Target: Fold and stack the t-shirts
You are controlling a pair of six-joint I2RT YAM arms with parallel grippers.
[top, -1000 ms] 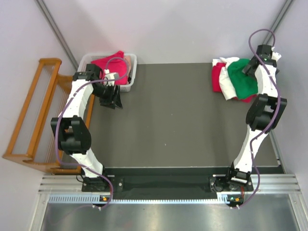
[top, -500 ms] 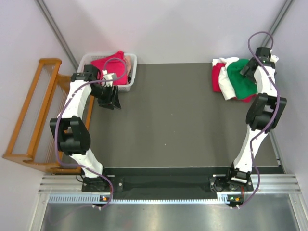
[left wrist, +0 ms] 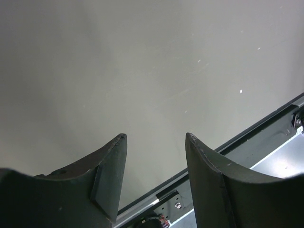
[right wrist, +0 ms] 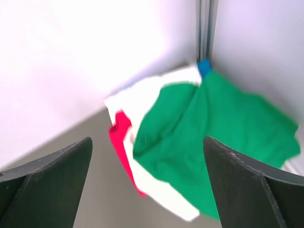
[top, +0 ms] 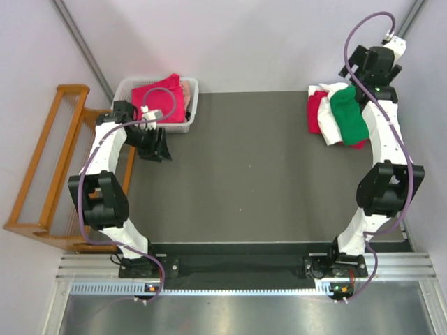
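Note:
A stack of t-shirts lies at the table's back right corner: a bright green t-shirt on top, a white one under it and a red one at the left edge. In the right wrist view the green t-shirt, the white one and the red one lie below my right gripper, which is wide open and empty. From above, the right gripper hangs raised behind the stack. A crimson t-shirt fills the basket. My left gripper is open and empty just in front of the basket; my left gripper sees only bare tabletop.
The white slatted basket stands at the back left corner. An orange wooden rack stands off the table's left side. The dark tabletop stretches between the arms. Walls close in behind and at the right.
My right gripper has lifted off the green t-shirt and swung up and back toward the wall, and the stack now shows more fully. The left gripper has shifted slightly left.

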